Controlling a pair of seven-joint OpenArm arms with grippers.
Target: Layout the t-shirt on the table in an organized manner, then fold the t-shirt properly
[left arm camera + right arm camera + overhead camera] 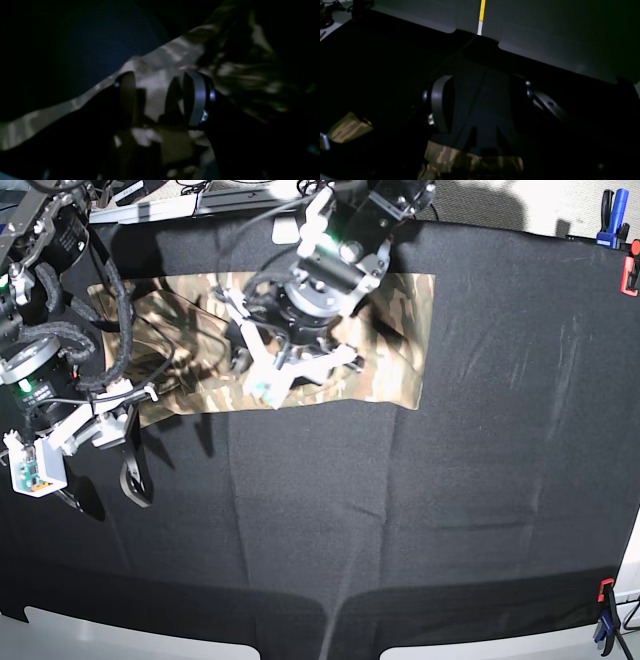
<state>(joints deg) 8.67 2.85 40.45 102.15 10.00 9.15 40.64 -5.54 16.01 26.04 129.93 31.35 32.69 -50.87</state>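
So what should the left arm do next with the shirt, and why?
Probably lower and close the left gripper on the t-shirt: its jaws stand open right over the fabric edge, gripping nothing, while the right gripper hangs open over bare table.

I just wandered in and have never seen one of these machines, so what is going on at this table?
A two-armed robot is working on a camouflage t-shirt that lies folded into a long strip on the black table. The left gripper hangs right above the shirt near its edge, jaws apart, holding nothing. The right gripper is open too, over bare black cloth just off the shirt's edge.
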